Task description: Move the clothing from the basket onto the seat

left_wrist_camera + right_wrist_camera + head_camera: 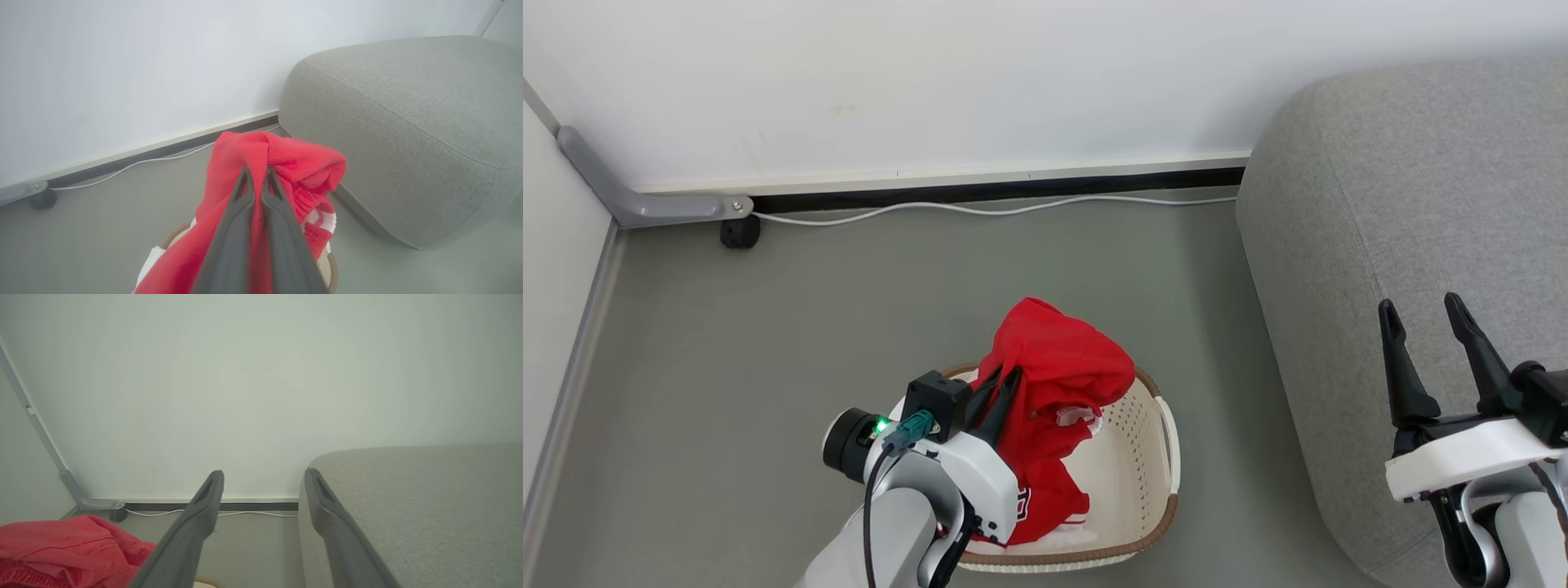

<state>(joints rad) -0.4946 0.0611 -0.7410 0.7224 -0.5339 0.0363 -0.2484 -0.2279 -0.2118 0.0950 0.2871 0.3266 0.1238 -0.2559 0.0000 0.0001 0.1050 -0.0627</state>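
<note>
above grey floor (849,327), left hand (1006,377) clamps clothing (1062,367) over the basket (1143,457) (head view), right hand (1421,304) apart.

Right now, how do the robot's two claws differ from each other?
The left gripper is shut, pinching the red clothing; the right gripper stands open and empty. The left gripper is over the basket; the right gripper is by the grey seat. Both have two long dark fingers.
</note>
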